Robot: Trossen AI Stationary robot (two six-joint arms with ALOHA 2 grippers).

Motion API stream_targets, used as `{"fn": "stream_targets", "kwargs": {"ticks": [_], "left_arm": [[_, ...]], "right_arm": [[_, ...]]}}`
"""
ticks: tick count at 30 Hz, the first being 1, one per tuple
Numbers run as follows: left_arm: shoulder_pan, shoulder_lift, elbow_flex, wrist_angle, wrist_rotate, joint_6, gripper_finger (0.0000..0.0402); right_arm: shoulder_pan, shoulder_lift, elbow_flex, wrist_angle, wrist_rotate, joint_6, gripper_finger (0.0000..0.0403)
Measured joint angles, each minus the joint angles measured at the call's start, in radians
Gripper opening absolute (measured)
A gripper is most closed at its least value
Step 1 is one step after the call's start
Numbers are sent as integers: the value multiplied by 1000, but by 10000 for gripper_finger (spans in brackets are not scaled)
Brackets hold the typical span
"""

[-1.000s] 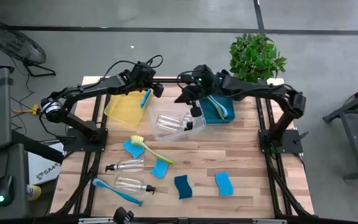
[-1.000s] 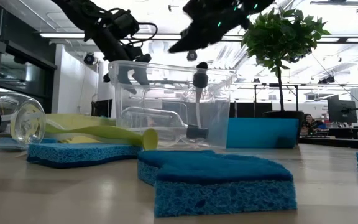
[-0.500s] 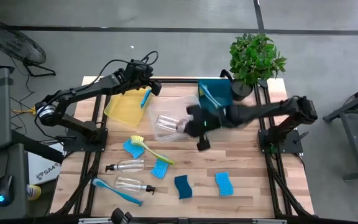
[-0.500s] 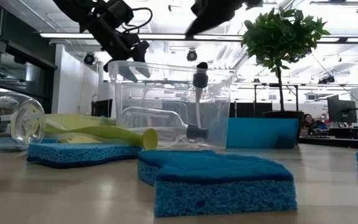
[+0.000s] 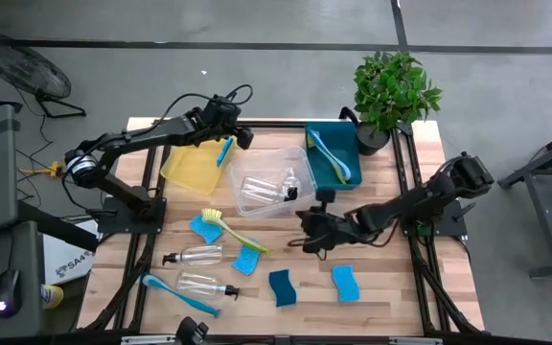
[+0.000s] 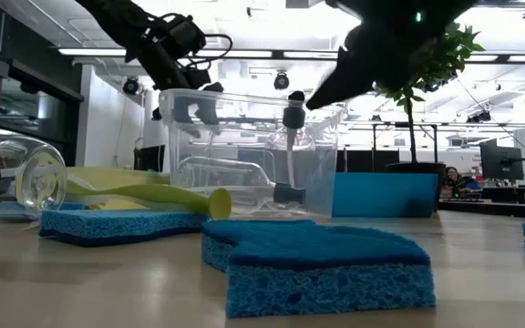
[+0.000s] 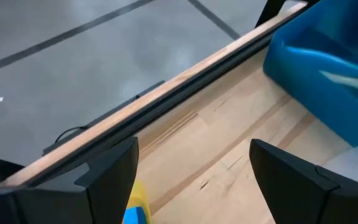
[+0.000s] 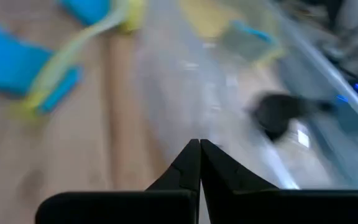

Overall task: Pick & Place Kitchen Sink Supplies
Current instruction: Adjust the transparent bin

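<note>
Four sponges (image 5: 344,283), four bottles (image 5: 192,256), four brushes (image 5: 226,227).

Sponges (image 5: 345,283), bottles (image 5: 192,256), brushes (image 5: 230,228) — scattered flat.

Bright, even overhead light fell across the table; the right wrist view smeared with motion blur, ceiling lights glared.

right gripper (image 5: 307,240) low over table (image 5: 391,278), near clear bin (image 5: 257,201).
</note>
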Motion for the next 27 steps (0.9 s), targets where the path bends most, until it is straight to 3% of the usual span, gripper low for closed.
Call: {"fn": "stream_targets", "kwargs": {"ticks": [7,13,19,27], "left_arm": [[0,9,0,-10,-10,3,303],[0,9,0,-47,18,3,278],[22,8,0,-65,30,3,182],[75,8,0,-116,168,26,17]], "right_arm": [[50,0,-137,168,212,201,0],[103,0,-199,241,234,302,0],[142,0,-206,242,247,333,0],[143,19,-206,247,279,351,0]]}}
